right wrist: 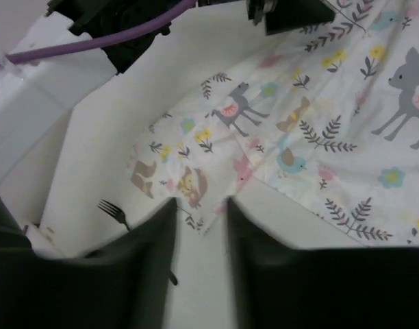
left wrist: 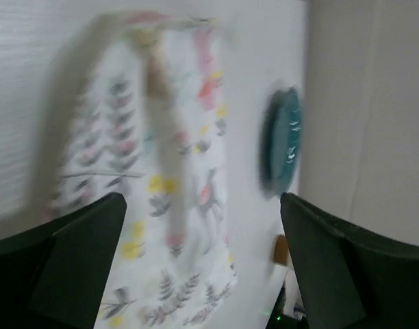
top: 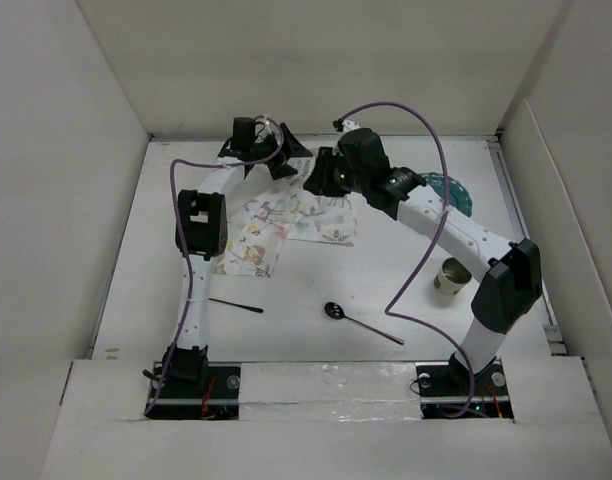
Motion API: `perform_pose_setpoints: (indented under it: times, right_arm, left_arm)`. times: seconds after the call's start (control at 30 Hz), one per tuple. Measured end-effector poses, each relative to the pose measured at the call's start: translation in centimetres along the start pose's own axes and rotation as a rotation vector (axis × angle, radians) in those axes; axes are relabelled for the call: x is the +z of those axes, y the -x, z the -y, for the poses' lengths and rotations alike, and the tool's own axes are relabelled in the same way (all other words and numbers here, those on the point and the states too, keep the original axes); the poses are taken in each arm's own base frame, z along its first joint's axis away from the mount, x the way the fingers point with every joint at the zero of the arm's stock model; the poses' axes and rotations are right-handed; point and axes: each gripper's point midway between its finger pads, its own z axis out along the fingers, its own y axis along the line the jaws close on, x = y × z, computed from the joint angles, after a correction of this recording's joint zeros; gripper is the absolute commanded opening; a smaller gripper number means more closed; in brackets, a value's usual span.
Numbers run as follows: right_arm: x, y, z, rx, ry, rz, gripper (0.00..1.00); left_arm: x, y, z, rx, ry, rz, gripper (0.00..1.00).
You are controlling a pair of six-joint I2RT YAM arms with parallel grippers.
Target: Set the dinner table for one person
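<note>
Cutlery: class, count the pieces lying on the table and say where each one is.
2. On the dinner table: a fork beside the left arm, nearer than the placemat; a spoon to its right, toward the middle. Others could hide under the placemat or arms.

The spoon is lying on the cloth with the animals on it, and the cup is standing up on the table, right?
Not quite. The spoon is not on the placemat. It lies on the bare dinner table, apart from the cloth and on the side nearer the arms' bases. The top external view shows this. The cup does stand upright on the table.
</note>
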Motion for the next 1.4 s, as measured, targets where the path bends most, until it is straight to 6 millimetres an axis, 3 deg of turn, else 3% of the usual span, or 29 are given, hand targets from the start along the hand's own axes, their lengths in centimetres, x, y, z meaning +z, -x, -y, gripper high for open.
perform_pose_setpoints:
  times: [0.07,0.1,0.17,0.23,0.3,0.33,0.37,0.4,0.43,0.47,0.5,0.53,0.57,0.63,0.73,0.8,0.87,1.03,1.27,1.37,1.4]
  right_arm:
    - [0.3,-1.0,1.3,0.023,-0.033,-0.022,0.06]
    - [0.5,-1.3,1.9,0.036,-0.050,-0.030,0.00]
    - [1.2,-1.8,3.5,0.061,-0.085,-0.042,0.00]
    - [2.2,-2.3,5.5,0.085,-0.130,-0.056,0.12]
    - [3.1,-3.1,7.7,0.111,-0.181,-0.078,0.34]
    - [3.6,-3.6,9.0,0.127,-0.209,-0.090,0.39]
    - [4.0,-4.0,10.2,0.137,-0.233,-0.099,0.48]
    - [4.2,-4.8,11.7,0.153,-0.265,-0.117,0.48]
    - [4.3,-5.5,13.0,0.174,-0.293,-0.131,0.50]
    - [4.2,-6.2,14.2,0.195,-0.319,-0.145,0.51]
    - [4.0,-6.9,15.3,0.213,-0.342,-0.161,0.52]
    - [3.8,-7.6,16.3,0.233,-0.366,-0.176,0.54]
    - [3.5,-8.2,17.2,0.252,-0.389,-0.189,0.54]
    - [3.3,-9.0,18.6,0.276,-0.428,-0.207,0.54]
    - [3.5,-9.9,19.5,0.295,-0.458,-0.229,0.54]
    - [3.7,-10.8,20.0,0.300,-0.476,-0.242,0.54]
    - [3.8,-11.9,20.6,0.304,-0.499,-0.261,0.54]
    - [3.3,-14.0,21.7,0.310,-0.544,-0.299,0.54]
    - [3.9,-14.5,21.8,0.312,-0.556,-0.301,0.52]
    - [4.4,-14.4,21.8,0.313,-0.559,-0.295,0.40]
    - [4.6,-14.4,21.8,0.313,-0.558,-0.294,0.31]
  left_arm:
    - [-0.2,-1.4,-3.1,-0.064,0.088,-0.043,0.99]
    - [-0.8,-1.4,-3.7,-0.065,0.112,-0.048,0.99]
    - [-2.6,-0.1,-3.3,-0.005,0.170,-0.015,0.99]
    - [-5.3,1.1,-1.9,0.079,0.247,0.038,0.99]
    - [-9.7,1.8,0.6,0.171,0.346,0.113,0.99]
    - [-12.1,1.5,2.1,0.211,0.386,0.147,0.88]
    - [-14.6,1.0,4.1,0.250,0.412,0.183,0.46]
    - [-16.9,0.4,6.1,0.293,0.433,0.218,0.45]
    - [-18.6,-0.1,7.8,0.335,0.435,0.263,0.02]
    - [-20.2,-1.2,8.7,0.368,0.446,0.299,0.00]
    - [-21.5,-2.7,8.7,0.389,0.470,0.314,0.00]
    - [-22.2,-4.8,7.6,0.375,0.513,0.294,0.02]
    - [-22.8,-6.7,6.4,0.368,0.551,0.273,0.10]
    - [-23.0,-10.2,3.3,0.338,0.620,0.190,0.36]
    - [-22.1,-15.3,-3.0,0.249,0.722,0.014,0.51]
    - [-22.3,-18.9,-6.5,0.184,0.788,-0.106,0.52]
    - [-22.7,-21.3,-8.0,0.144,0.830,-0.185,0.52]
    - [-21.8,-22.4,-7.6,0.173,0.817,-0.218,0.52]
    - [-21.0,-23.3,-8.9,0.168,0.825,-0.245,0.56]
    - [-20.4,-23.9,-9.5,0.173,0.844,-0.266,0.56]
    - [-20.1,-23.9,-9.4,0.188,0.844,-0.265,0.55]
